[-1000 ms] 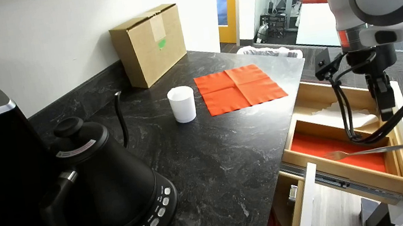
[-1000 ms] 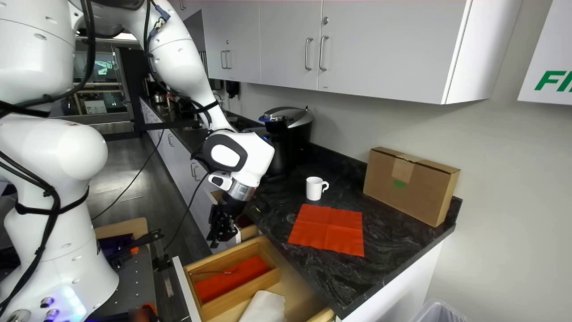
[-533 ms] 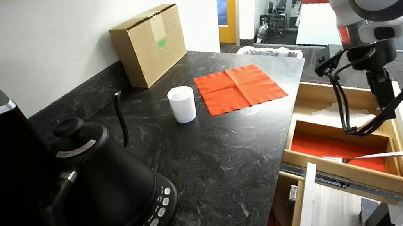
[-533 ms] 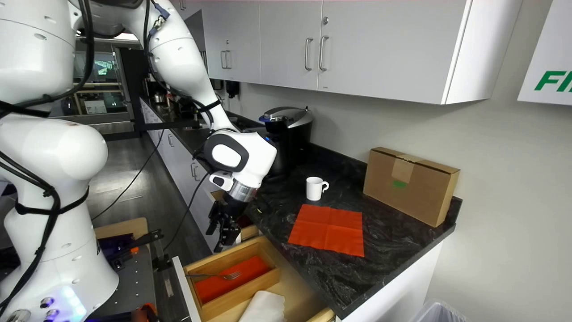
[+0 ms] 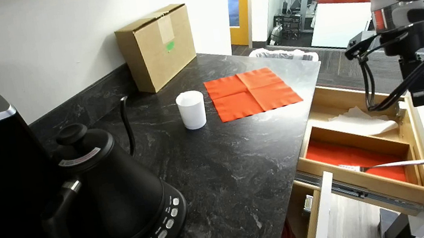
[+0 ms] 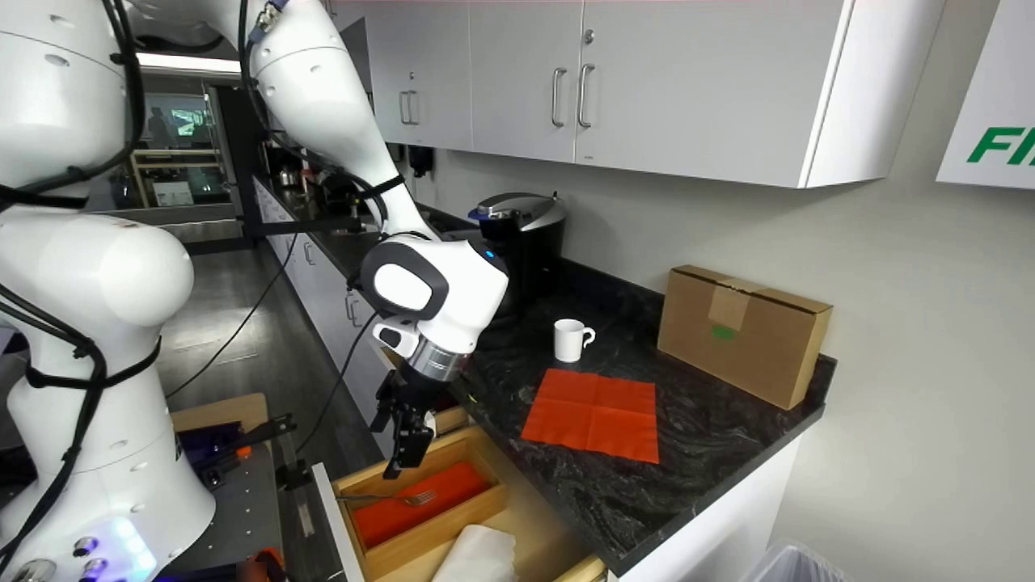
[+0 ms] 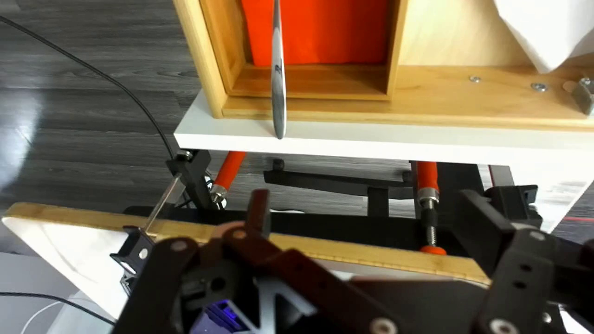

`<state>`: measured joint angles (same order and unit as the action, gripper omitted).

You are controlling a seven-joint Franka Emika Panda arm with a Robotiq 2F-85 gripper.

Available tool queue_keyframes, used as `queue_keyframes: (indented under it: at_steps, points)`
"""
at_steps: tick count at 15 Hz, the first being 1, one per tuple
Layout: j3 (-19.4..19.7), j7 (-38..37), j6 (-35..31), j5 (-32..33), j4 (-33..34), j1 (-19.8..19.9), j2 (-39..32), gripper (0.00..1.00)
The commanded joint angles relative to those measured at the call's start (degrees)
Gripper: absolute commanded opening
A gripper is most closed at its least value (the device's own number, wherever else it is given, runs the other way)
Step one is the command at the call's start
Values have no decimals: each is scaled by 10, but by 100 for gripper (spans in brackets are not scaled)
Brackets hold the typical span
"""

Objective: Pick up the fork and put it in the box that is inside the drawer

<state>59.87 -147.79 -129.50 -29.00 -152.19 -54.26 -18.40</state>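
Our claw (image 7: 364,206) gapes wide with nothing in it. The fork (image 7: 278,83) lies with tines within the box (image 7: 325,82), handle reaching over the front of the drawer (image 7: 394,135). We judge it light, stiff, slippery, best pinched mid-handle.

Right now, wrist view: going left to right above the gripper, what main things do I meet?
Black cable → red handle → fork → second red handle → white sheet. Box and drawer left out: the fork overlaps both there.
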Motion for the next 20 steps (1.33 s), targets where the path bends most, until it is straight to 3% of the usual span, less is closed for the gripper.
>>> queue_keyframes:
  at_steps: [1,3,4,20]
  points:
    - [-48,-33,-21,56,-12,75,49,100]
    - [-40,-29,-21,56,-21,75,61,100]
    - [25,10,-1,4,-19,-3,24,100]
    - [25,10,-1,4,-20,-10,24,100]
